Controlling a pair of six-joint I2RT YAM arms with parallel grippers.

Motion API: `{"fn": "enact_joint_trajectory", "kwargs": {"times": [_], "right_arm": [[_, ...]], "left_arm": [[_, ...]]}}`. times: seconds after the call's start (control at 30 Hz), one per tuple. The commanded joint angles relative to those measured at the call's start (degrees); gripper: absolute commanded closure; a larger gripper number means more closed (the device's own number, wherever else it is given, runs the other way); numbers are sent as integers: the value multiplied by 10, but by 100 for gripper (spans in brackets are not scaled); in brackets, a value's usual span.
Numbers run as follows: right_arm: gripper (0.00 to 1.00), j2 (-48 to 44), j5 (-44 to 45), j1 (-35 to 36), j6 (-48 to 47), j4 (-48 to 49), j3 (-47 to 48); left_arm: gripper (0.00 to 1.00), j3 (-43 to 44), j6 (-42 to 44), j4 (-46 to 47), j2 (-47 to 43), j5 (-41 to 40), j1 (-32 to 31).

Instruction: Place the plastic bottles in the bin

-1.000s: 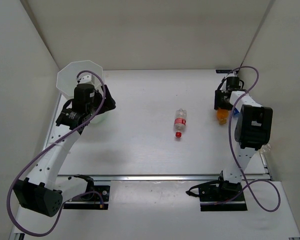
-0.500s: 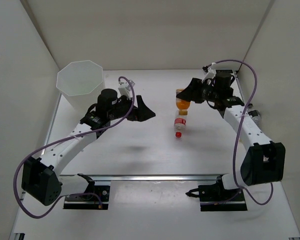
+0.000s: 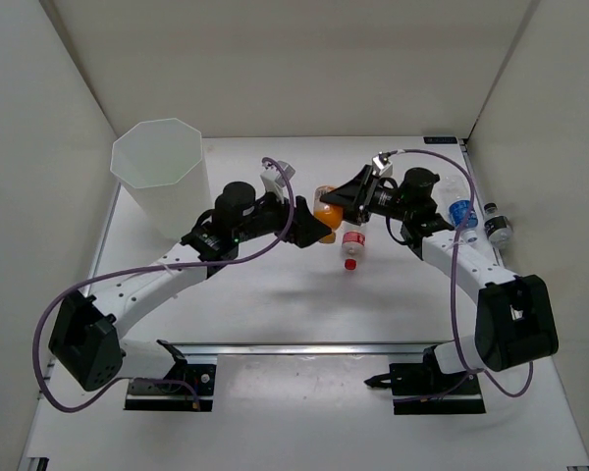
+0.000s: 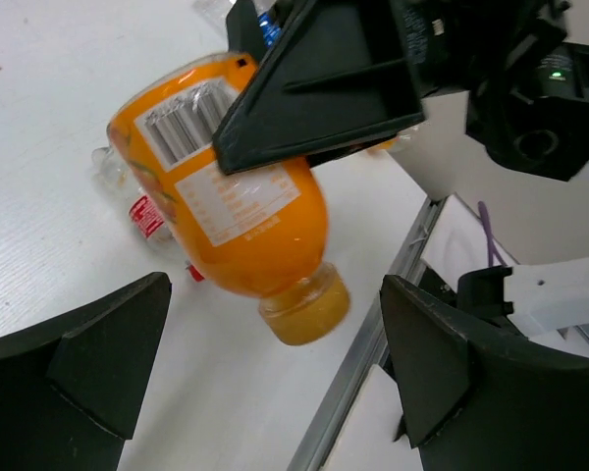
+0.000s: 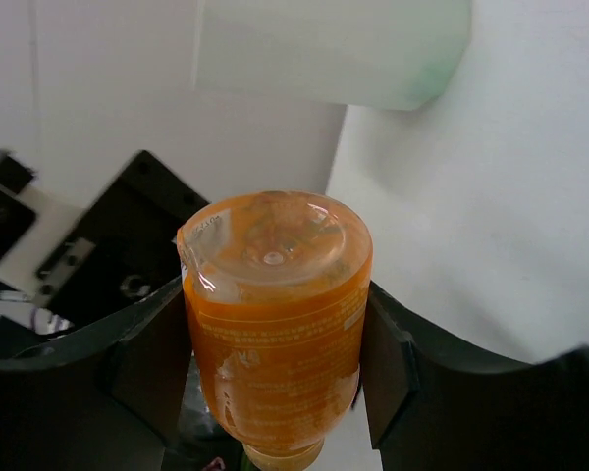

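Note:
My right gripper (image 3: 342, 203) is shut on an orange-labelled bottle (image 3: 325, 210) and holds it in the air over the table's middle, cap end down. In the right wrist view the bottle (image 5: 275, 314) sits between both fingers (image 5: 152, 363). My left gripper (image 3: 312, 229) is open right beside it. In the left wrist view the bottle's cap end (image 4: 302, 309) hangs between the wide-apart jaws of this gripper (image 4: 275, 378), touching neither. A clear bottle with red cap and label (image 3: 352, 245) lies on the table below. The bin (image 3: 157, 152) stands at the far left.
Two more bottles, one with a blue label (image 3: 461, 213) and one with a dark cap (image 3: 497, 228), lie at the right edge beside the right arm. White walls enclose the table on three sides. A metal rail (image 3: 314, 346) runs along the near edge.
My right gripper has carried the orange bottle from the far right to the table's middle. My left gripper has swung from the bin to the middle and now meets the bottle.

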Motion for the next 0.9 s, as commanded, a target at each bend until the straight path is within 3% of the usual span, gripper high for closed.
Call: {"fn": "enact_joint_trajectory", "kwargs": {"times": [0.0, 0.07, 0.17, 0.23, 0.33, 0.47, 0.57, 0.63, 0.73, 0.8, 0.87], "right_arm": [[74, -22, -10, 4, 91, 136, -9], [74, -19, -7, 7, 77, 129, -6], [72, -21, 20, 36, 17, 45, 29], [72, -17, 26, 46, 2, 27, 32], [71, -15, 54, 59, -31, -8, 37], [67, -19, 71, 69, -52, -10, 33], [63, -15, 63, 67, -57, -1, 31], [58, -15, 63, 69, -60, 8, 30], [55, -19, 76, 73, -72, -3, 30], [53, -25, 82, 75, -69, 11, 22], [37, -30, 74, 70, -56, 30, 8]], "left_arm": [[1, 10, 19, -16, 21, -32, -9], [1, -8, 1, 12, 26, -10, -4], [1, -15, -36, 45, 38, 7, 4], [6, -8, -34, 48, 44, -3, -7], [24, -7, -33, 35, 60, -4, -8], [39, -13, -33, 31, 59, 17, -1], [61, -11, -15, 15, 58, 13, -7], [84, -18, -23, 13, 51, 17, -3], [100, -31, -51, 34, 37, 46, 15], [100, -38, -55, 34, 15, 45, 26], [100, -38, -48, 16, -4, 36, 34]]}}
